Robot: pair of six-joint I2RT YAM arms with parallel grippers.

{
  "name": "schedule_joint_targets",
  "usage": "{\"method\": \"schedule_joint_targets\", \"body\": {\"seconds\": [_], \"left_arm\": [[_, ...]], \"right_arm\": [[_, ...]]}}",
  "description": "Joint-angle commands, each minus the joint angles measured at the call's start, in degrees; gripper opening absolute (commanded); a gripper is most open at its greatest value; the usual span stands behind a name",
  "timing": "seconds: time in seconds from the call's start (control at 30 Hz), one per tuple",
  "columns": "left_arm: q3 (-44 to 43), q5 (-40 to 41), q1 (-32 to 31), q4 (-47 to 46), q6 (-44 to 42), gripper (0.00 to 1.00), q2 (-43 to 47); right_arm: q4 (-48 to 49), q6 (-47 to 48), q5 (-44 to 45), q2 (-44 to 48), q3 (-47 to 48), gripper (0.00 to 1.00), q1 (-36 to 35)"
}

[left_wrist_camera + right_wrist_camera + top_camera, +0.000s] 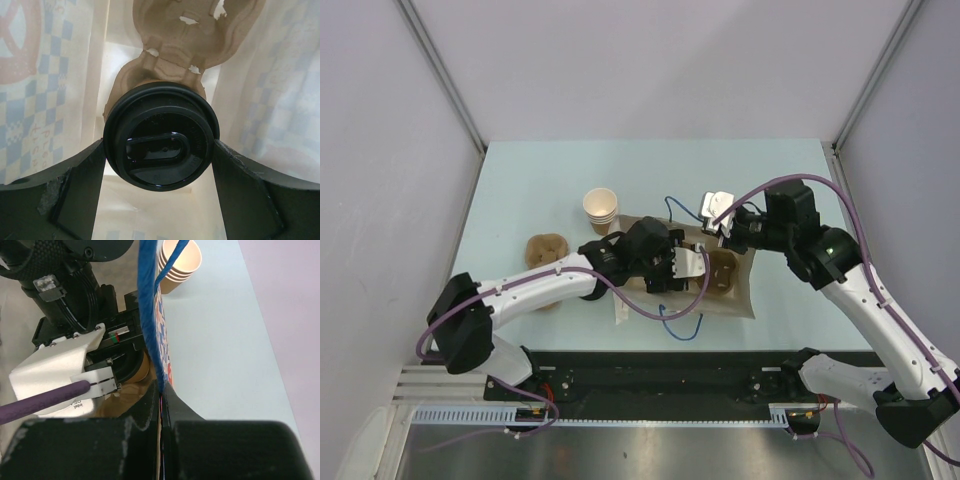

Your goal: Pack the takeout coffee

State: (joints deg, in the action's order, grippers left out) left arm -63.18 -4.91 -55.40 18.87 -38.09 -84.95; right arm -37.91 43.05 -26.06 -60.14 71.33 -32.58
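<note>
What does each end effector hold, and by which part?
Left end effector: the tan paper cup with round black plastic lid, by the lid's sides. Right end effector: the white patterned paper bag, pinched at its rim.

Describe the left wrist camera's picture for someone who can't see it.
A takeout coffee with a black lid is held between the dark fingers of the left gripper, inside a checked paper bag. A brown moulded cup carrier lies beyond it.
</note>
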Motion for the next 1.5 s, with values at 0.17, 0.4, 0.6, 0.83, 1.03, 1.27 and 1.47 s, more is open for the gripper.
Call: {"method": "schedule_joint_targets", "body": {"seconds": [0.17, 0.4, 0.6, 0.83, 1.03, 1.27, 1.47], "left_arm": [[-1.9, 2.4, -0.5, -2.1, -1.8, 0.10, 0.8], [-2.0, 2.1, -0.5, -2.1, -3.4, 0.10, -1.3], [-2.9, 1.7, -0.5, 0.1, -4.5, 0.10, -4.2], [-4.1, 2.6, -0.5, 2.6, -4.5, 0.09, -6.9], [-6.4, 6.9, -0.2, 6.5, -2.9, 0.07, -8.9], [-6.3, 11.1, -0.2, 9.8, -0.7, 0.04, -5.6], [-6.3, 11.2, -0.6, 10.7, -0.7, 0.04, -2.7]], "right_arm": [[1.3, -0.6, -2.3, 1.2, -0.4, 0.00, -0.4], [1.8, -0.7, -2.8, 1.0, -0.6, 0.00, -0.4], [2.2, -0.9, -3.0, 0.8, -0.6, 0.00, -0.3], [2.6, -1.0, -3.8, 0.6, -0.7, 0.00, 0.0], [2.3, -0.6, -5.3, 0.8, -0.8, 0.00, 1.2], [1.9, -0.2, -6.4, 0.9, -0.8, 0.00, 2.4], [2.4, -0.4, -7.2, 0.8, -1.1, 0.00, 3.0]]}}
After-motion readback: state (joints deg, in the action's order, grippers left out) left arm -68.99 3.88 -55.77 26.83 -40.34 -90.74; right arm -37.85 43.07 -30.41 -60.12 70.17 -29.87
